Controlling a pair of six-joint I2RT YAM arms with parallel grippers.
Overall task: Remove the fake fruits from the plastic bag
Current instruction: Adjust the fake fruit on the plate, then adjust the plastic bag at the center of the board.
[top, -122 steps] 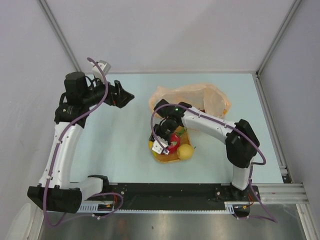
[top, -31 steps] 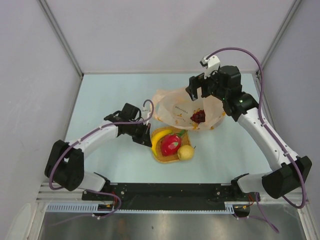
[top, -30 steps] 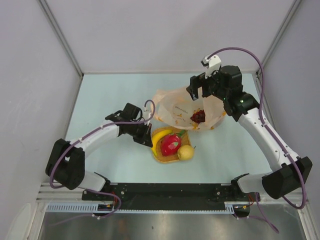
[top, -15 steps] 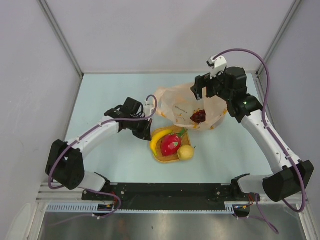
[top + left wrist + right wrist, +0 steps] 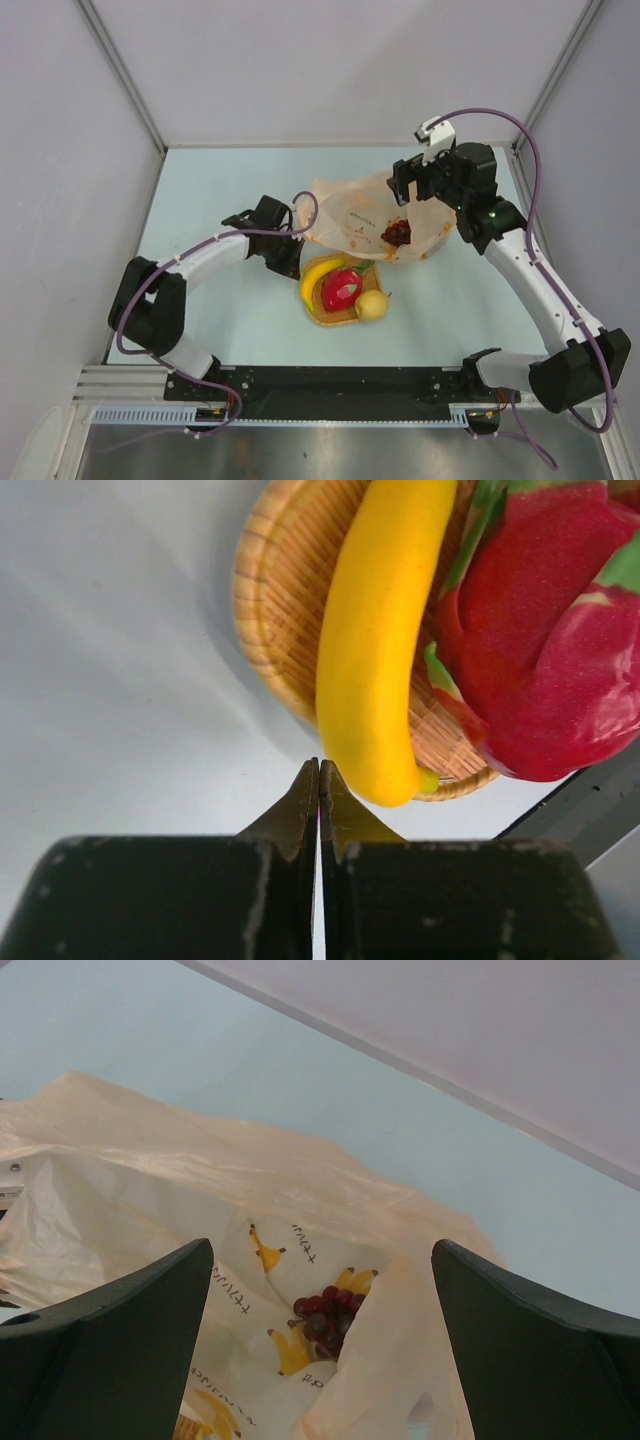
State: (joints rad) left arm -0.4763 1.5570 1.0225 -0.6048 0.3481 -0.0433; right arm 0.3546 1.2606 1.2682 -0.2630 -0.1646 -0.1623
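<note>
The plastic bag lies crumpled and open on the table behind the tray, with dark red grapes inside it. In the right wrist view the grapes sit in a fold of the bag. My right gripper hovers open above the bag's far rim, and its jaws frame the grapes with nothing between them. My left gripper is shut and empty beside the bag's left edge. Its tips end just short of the banana. Next to the banana lies the red fruit.
The orange woven tray in front of the bag holds the banana, the red fruit and a round yellow fruit. Grey walls close in the pale blue table on three sides. The arm bases sit on a black rail at the near edge.
The left gripper has come down beside the bag's left edge. The right gripper has risen from the tray to high over the bag. All fruits stayed put.
</note>
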